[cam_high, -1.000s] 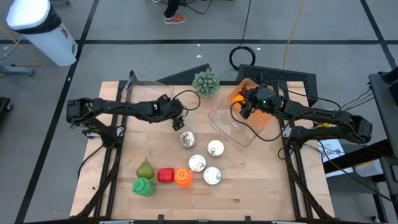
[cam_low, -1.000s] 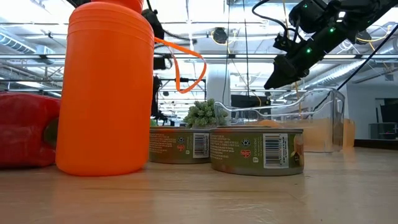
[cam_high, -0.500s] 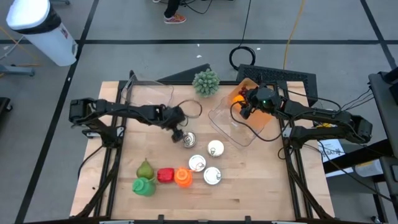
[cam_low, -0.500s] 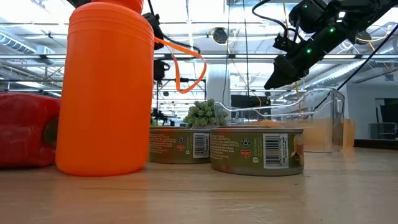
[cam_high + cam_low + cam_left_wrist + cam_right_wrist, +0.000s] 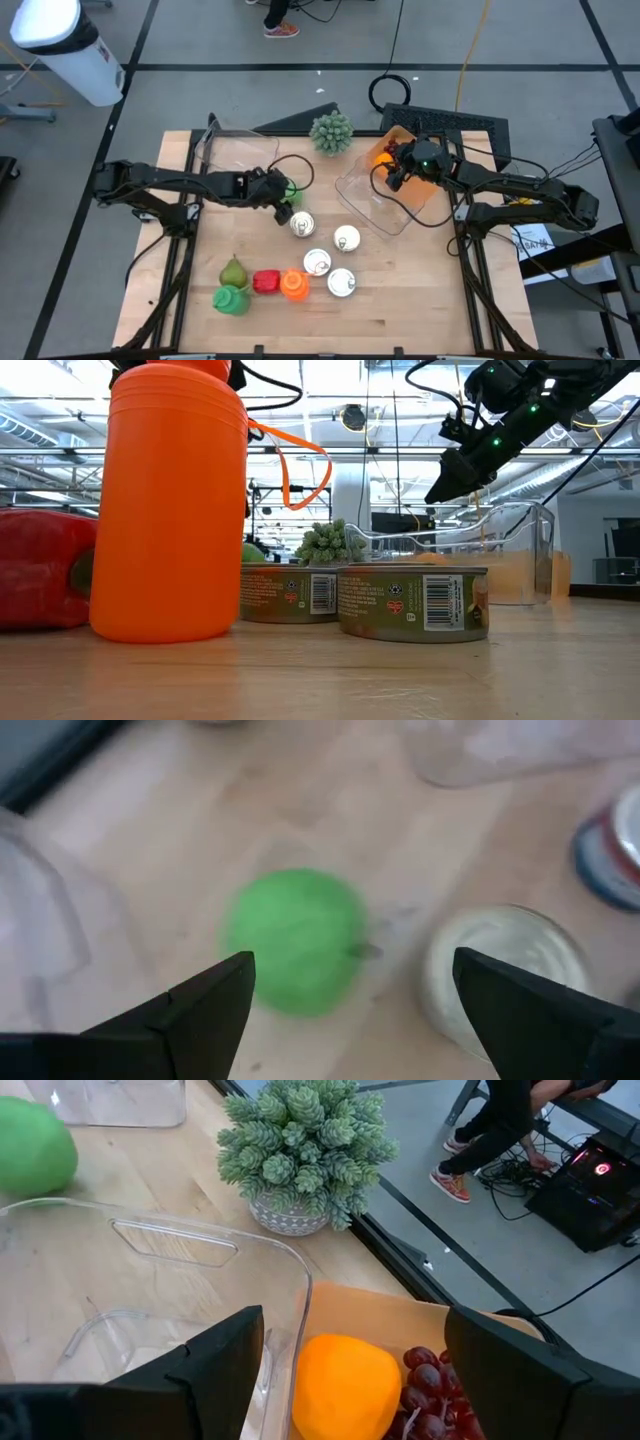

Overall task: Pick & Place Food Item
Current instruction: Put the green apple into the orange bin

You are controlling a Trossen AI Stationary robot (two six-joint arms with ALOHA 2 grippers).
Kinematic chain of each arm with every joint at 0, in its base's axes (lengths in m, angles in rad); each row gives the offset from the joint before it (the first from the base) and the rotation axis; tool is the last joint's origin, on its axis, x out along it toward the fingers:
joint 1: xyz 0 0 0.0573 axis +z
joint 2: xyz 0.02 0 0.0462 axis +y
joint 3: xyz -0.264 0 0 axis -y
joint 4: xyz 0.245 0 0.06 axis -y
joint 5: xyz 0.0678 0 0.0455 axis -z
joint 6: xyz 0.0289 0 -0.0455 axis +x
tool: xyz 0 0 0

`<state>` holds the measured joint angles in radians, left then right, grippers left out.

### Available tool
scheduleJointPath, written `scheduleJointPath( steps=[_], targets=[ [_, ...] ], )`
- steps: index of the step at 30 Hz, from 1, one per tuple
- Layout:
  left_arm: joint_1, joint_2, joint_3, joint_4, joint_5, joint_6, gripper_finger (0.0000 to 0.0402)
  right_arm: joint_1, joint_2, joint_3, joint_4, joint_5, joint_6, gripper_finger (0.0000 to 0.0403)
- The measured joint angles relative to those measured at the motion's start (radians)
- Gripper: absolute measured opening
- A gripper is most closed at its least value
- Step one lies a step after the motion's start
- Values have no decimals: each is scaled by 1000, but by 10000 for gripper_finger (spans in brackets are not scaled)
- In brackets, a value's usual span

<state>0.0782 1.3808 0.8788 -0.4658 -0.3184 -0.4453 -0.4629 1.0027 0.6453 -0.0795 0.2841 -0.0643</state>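
An industrial lab hall: exposed ceiling trusses (image 5: 330, 455), taped concrete floor (image 5: 300, 40).

Pale wooden table (image 5: 400, 300) here, matt, fine grain showing, a few scuffs. The clear plastic bin (image 5: 385, 195) is glossy and see-through, its rim catching the light; a second clear plastic container (image 5: 235, 150) looks the same. Low down, the tall orange plastic bottle (image 5: 168, 505) is smooth with a soft sheen, ribbed near its top. Beside it, the red plastic pepper (image 5: 40, 565) shines. The round metal tins (image 5: 412, 600) wear printed paper labels, lids bright and reflective from above. The round green ball-like fruit (image 5: 295, 940) looks smooth and matt. Both tools' fingers (image 5: 205, 1005) are dark, matt plastic. The orange fruit (image 5: 345, 1385) has a dull, waxy skin.
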Motion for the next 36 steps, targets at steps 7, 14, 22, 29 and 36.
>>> scheduleJointPath(
  steps=[7,14,22,29,36],
  targets=[
    [16,23,0,3,-33,204,349,0,0,0,0,0,0,293],
    [47,23,0,161,61,163,349,0,0,0,0,-1,0,293],
    [59,79,1,317,62,102,349,0,0,0,0,-1,0,293],
    [75,166,13,413,101,172,349,0,0,0,0,-1,0,293],
    [135,184,137,253,90,409,349,0,0,0,0,-1,0,293]
  ],
)
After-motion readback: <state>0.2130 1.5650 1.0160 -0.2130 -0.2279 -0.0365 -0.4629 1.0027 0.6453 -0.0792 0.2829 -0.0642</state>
